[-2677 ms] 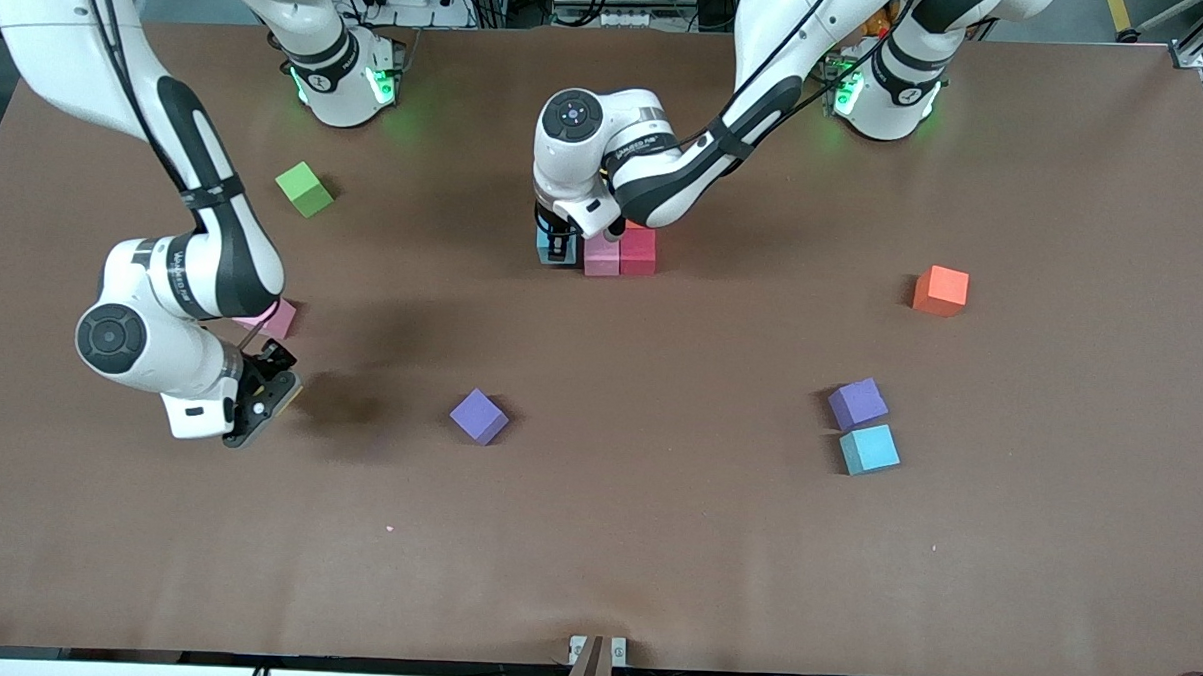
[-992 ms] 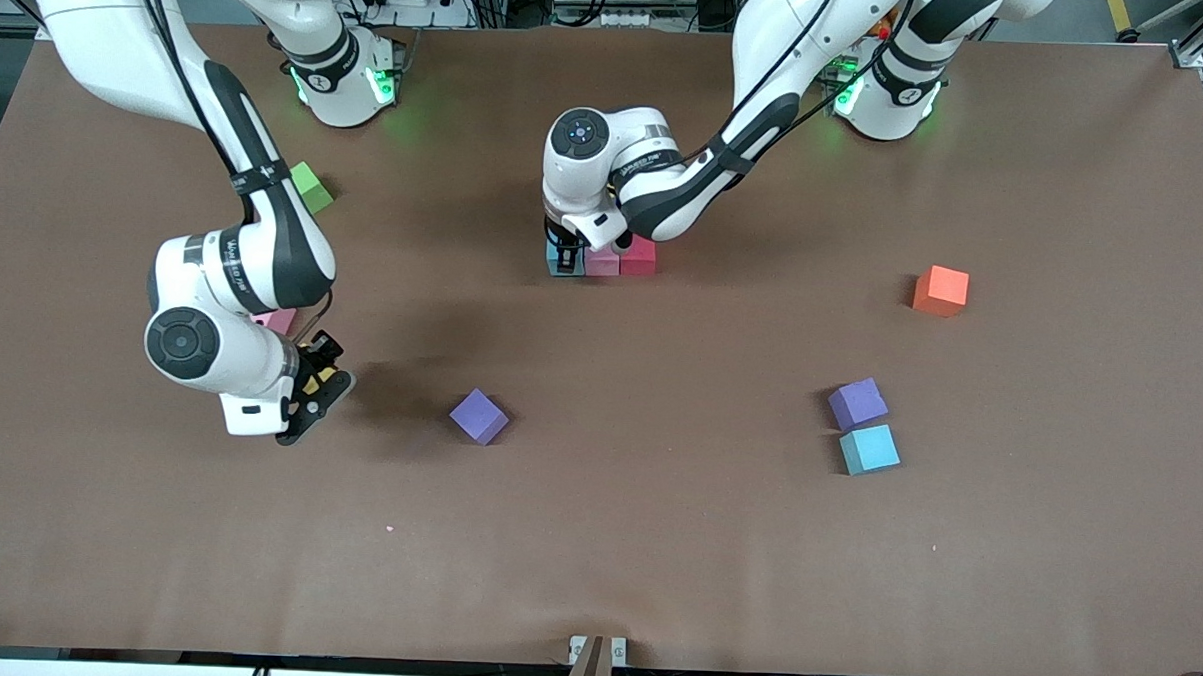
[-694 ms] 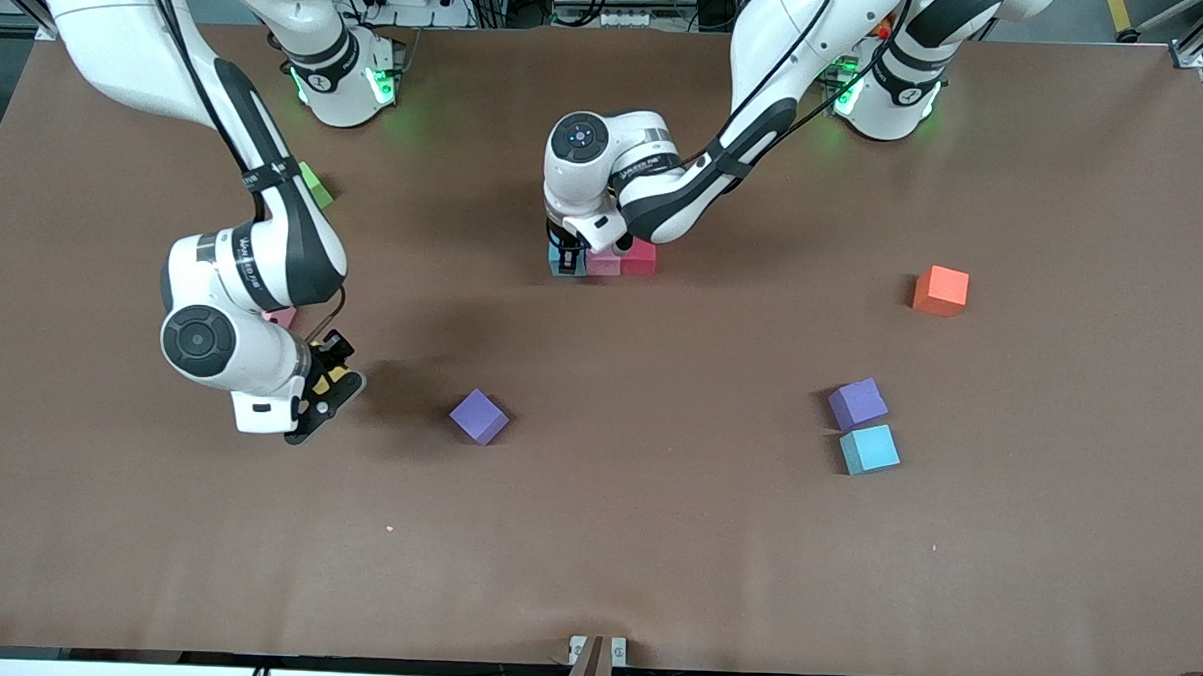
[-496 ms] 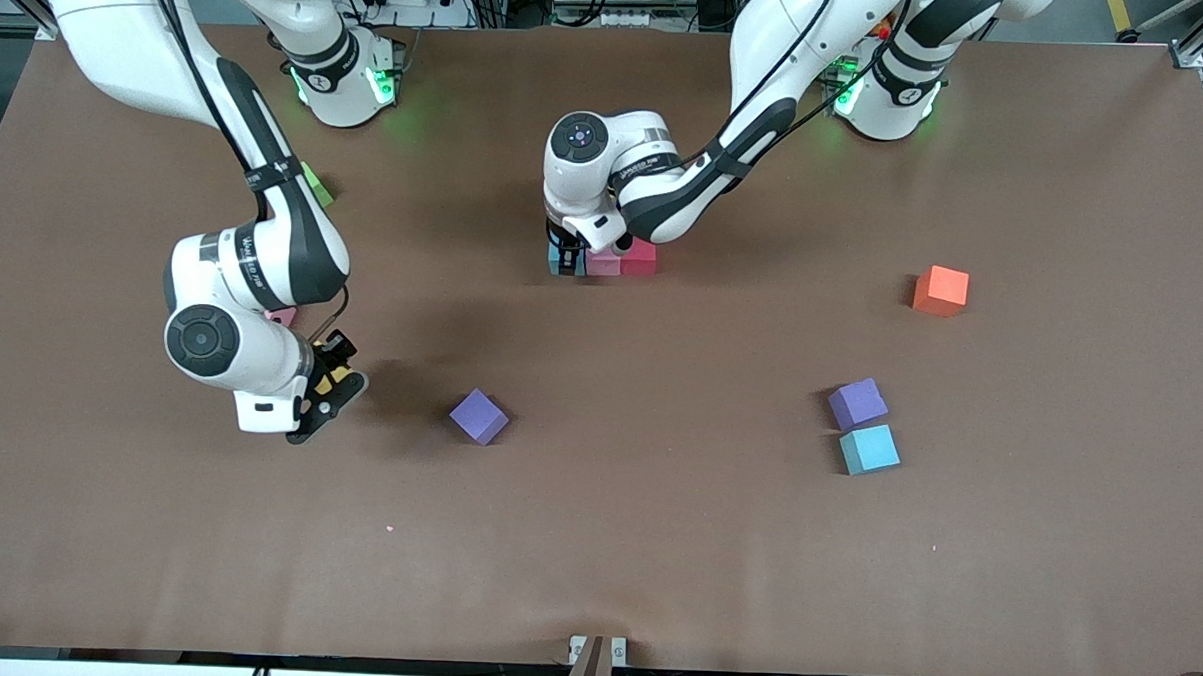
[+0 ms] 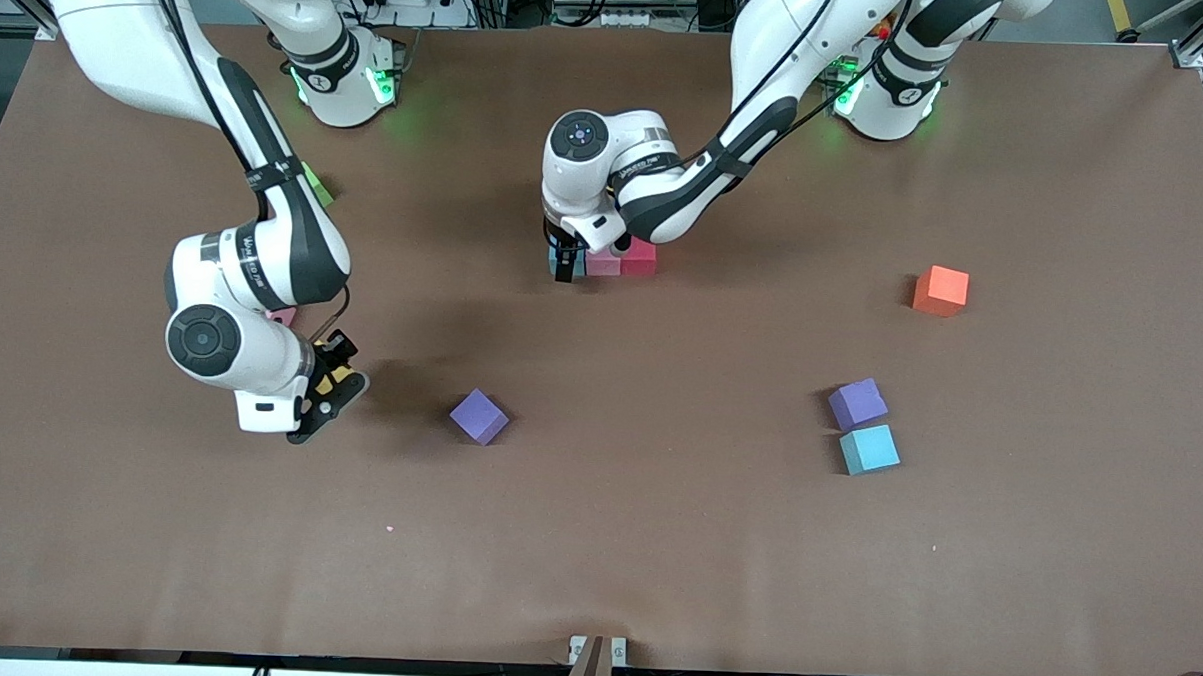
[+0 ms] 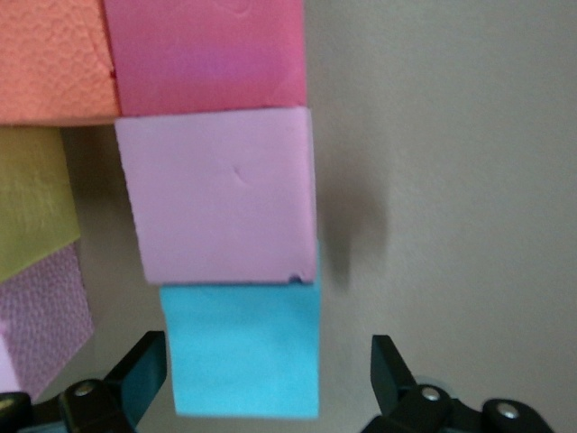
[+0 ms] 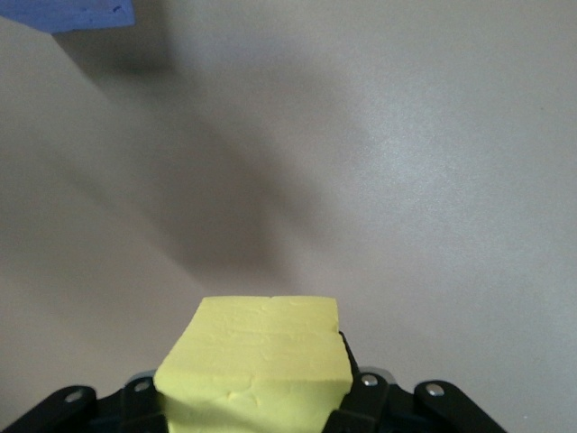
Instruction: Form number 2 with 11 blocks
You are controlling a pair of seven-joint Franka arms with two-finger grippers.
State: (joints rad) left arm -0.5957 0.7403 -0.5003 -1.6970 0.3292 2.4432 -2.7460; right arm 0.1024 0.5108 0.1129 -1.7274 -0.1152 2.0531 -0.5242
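A row of blocks lies mid-table: a light blue block [image 5: 553, 260], a pink block [image 5: 602, 264] and a red block [image 5: 640, 256]. My left gripper [image 5: 565, 263] stands open over the light blue block [image 6: 243, 352], its fingers [image 6: 389, 374] apart from the block's sides. The left wrist view also shows the pink block [image 6: 221, 203], the red block [image 6: 203, 54], an orange block [image 6: 54, 59] and a yellow block [image 6: 32, 198] in the cluster. My right gripper [image 5: 332, 387] is shut on a yellow block [image 7: 257, 352], held above the table at the right arm's end.
Loose cubes lie about: a purple one [image 5: 479, 416], an orange one [image 5: 940, 290], a purple one [image 5: 857, 403] touching a light blue one [image 5: 869, 448]. A pink cube [image 5: 282, 316] and a green cube [image 5: 316, 184] are partly hidden by the right arm.
The left gripper has opened and let go of the light blue block beside the pink one. The right arm carried the yellow block a little toward the table's middle, then stopped.
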